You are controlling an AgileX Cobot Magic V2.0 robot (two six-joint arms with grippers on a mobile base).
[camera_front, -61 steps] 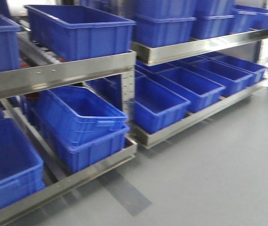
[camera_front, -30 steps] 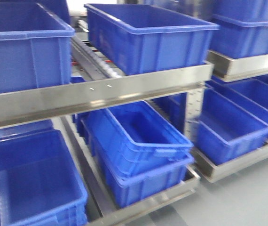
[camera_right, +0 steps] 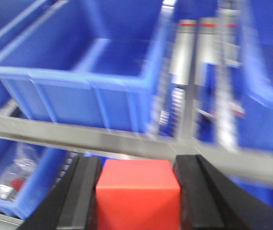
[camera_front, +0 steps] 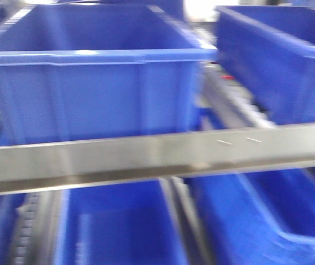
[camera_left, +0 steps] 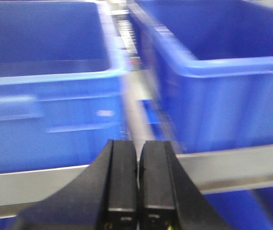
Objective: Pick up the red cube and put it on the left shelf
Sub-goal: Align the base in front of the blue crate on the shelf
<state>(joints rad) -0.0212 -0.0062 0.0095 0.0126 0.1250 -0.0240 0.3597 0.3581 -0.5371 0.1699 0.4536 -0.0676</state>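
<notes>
gripped red cube in right gripper, jaws clamped | faced left shelf at 12 o'clock, long axis 9-to-3 | noted left gripper pressed together, empty

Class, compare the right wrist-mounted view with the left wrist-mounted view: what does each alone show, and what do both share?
Only the right wrist view shows the red cube, clamped in the right gripper. Only the left wrist view shows the left gripper, its fingers shut together on nothing. Both show blue crates behind the steel front rail of the left shelf.
</notes>
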